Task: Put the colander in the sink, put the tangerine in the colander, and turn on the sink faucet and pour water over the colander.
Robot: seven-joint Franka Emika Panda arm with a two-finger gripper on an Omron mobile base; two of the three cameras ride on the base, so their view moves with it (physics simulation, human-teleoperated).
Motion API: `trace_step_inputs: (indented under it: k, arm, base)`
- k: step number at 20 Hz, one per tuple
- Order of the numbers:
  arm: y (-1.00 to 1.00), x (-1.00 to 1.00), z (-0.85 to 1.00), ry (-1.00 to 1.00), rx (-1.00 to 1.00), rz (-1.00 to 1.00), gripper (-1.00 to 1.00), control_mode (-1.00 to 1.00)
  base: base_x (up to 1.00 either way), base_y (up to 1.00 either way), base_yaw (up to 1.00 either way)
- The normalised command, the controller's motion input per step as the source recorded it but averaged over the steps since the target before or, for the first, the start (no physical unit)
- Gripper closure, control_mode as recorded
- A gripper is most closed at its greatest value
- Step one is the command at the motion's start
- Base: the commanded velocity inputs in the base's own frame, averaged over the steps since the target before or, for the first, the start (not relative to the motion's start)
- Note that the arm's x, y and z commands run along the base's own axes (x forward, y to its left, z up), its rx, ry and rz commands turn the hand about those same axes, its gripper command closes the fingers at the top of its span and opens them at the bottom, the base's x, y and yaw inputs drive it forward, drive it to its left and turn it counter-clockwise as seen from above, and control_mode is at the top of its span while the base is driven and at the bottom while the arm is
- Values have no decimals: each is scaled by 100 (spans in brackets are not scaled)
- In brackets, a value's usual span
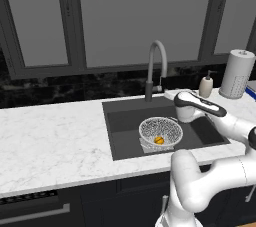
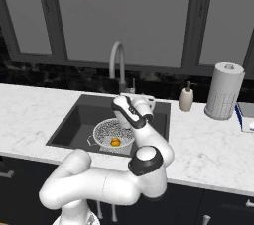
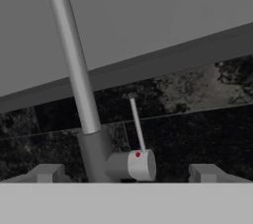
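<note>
Tangerine (image 1: 159, 140) sits in colander (image 1: 160, 132), which rests in sink (image 1: 120, 131); faucet lever (image 3: 137, 124) awaits actuation. Fingers (image 3: 45, 173) are spread wide, empty, flanking the lever's base near sink faucet (image 1: 156, 66). Advance centred, push the thin lever sideways gently, and keep clear of the spout.

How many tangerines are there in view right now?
1. The tangerine lies in the colander, which sits in the sink. Others could be hidden behind the arm.

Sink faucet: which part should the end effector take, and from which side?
Probably the thin lever standing up from the valve knob beside the sink faucet base. Come straight on from the sink side, as the open end effector already faces it; the slim rod fits between the fingers.
</note>
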Motion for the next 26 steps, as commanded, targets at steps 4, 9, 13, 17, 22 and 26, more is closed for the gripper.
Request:
trace_step_inputs:
  k: [4, 9, 13, 17, 22, 26]
  arm:
    - [7, 4, 0, 1, 0, 0, -100, -100]
    - [3, 6, 0, 2, 0, 0, -100, -100]
    - [2, 9, 0, 3, 0, 0, -100, -100]
    - [0, 12, 0, 4, 0, 0, -100, -100]
    - [0, 14, 0, 4, 0, 0, -100, -100]
    - [0, 15, 0, 4, 0, 0, -100, -100]
  base:
    - [0, 0, 0]
    - [0, 0, 0]
    - [0, 0, 0]
    - [0, 0, 0]
    - [0, 0, 0]
    - [0, 0, 0]
